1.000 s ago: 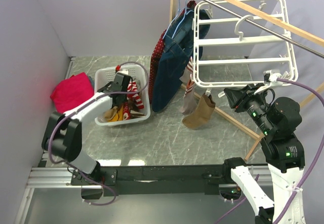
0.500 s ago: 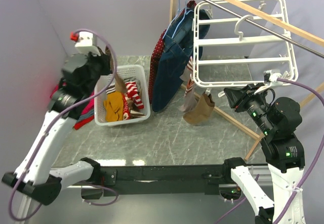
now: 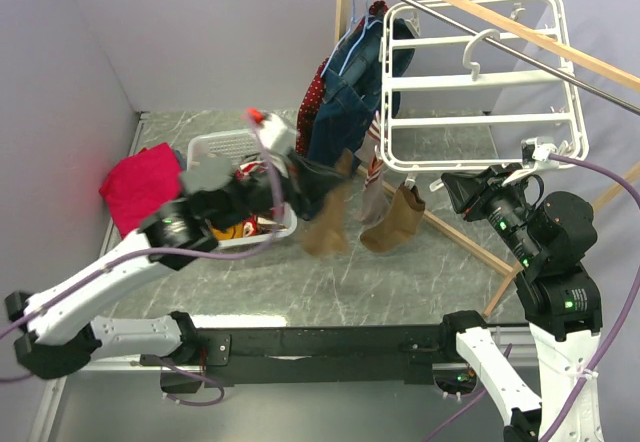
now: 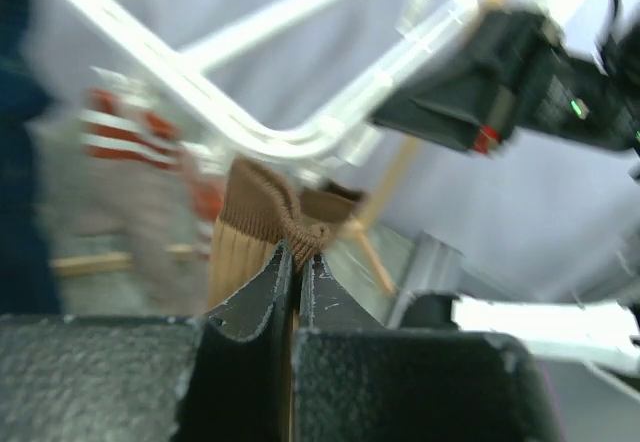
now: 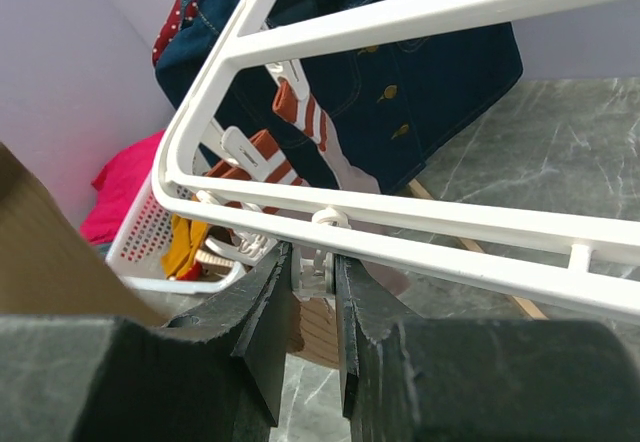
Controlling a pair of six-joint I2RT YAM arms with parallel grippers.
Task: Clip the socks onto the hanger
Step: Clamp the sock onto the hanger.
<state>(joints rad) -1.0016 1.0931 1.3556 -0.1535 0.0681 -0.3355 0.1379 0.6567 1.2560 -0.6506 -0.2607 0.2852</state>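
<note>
Left wrist: left gripper (image 4: pixel 297 254) pinches brown sock (image 4: pixel 250 224) (navy garment (image 4: pixel 20 162) beside); right gripper (image 5: pixel 312 268) nips clip (image 5: pixel 323 252).

Soft, even light fills the overhead view, with white glare patches on the marble tabletop (image 3: pixel 255 319) near its front edge and only faint shadows. The left arm (image 3: pixel 190 227) smears with motion blur. The left wrist view is blurred beyond its sharp fingers and the held sock. The right wrist view is sharp beyond its dark, soft-focus fingers (image 5: pixel 255 332).
</note>
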